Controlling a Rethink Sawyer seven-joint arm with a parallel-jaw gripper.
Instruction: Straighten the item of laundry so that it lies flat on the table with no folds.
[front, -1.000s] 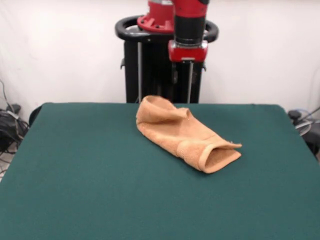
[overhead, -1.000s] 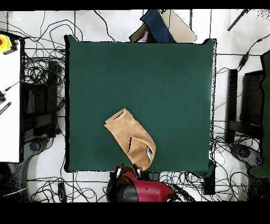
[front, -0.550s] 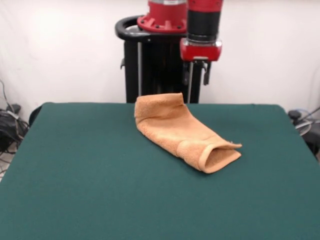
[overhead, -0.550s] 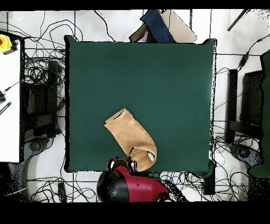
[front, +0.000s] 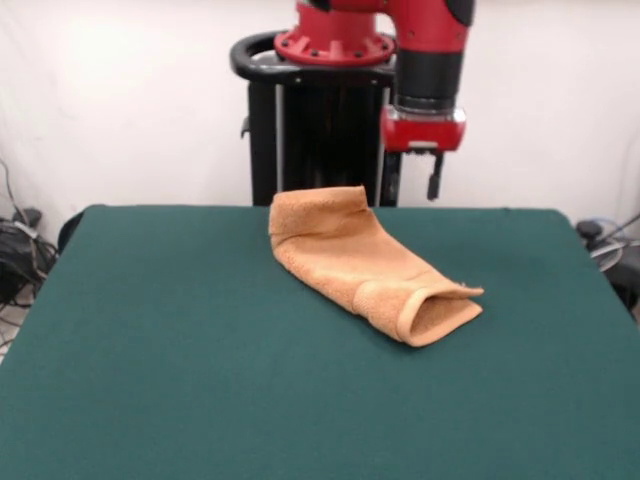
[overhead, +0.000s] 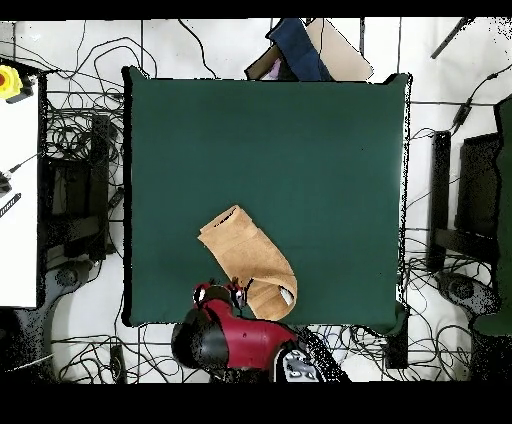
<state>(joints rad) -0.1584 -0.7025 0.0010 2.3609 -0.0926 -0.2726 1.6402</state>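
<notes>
The table (front: 200, 350) spreads its dark green top across most of both views, far larger than anything on it. Above its far edge in the front view hangs the red and black arm (front: 425, 60), its wrist upright, ending in the gripper (front: 413, 175) — clear of the cloth, up and to the right of the towel's raised end, with nothing in its hold; two dark fingers (front: 435, 182) hang apart, so it looks open. The item of laundry (front: 365, 265) lies toward that far side of the table, an orange-tan towel folded over on itself into a long doubled shape — one end stands up in a curled lip, the other gapes open like a sleeve mouth.
</notes>
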